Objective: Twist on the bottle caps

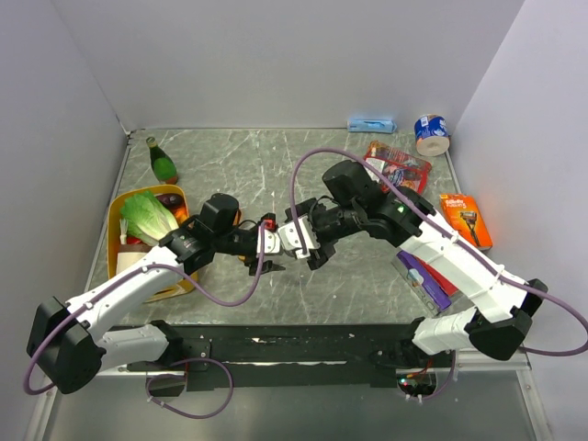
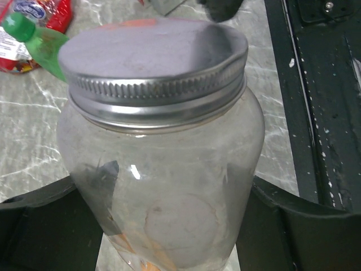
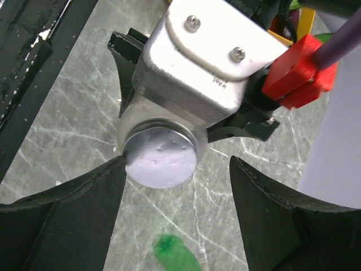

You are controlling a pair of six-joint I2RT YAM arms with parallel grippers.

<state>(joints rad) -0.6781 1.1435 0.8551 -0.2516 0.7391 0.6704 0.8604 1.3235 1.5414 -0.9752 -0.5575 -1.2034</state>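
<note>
The clear bottle (image 2: 163,186) is held roughly upright over the middle of the table (image 3: 67,113), clamped at its body by the left gripper (image 2: 163,243). A ribbed silver cap (image 3: 161,155) is seated on its neck; how tightly cannot be told. The right gripper (image 3: 177,169) is spread to either side of the cap, not yet pinching it. Tightening is judged to be the step in hand: the cap must be pinched squarely, then turned. A green bottle (image 2: 45,45), already capped, is seen lying nearby.
</note>
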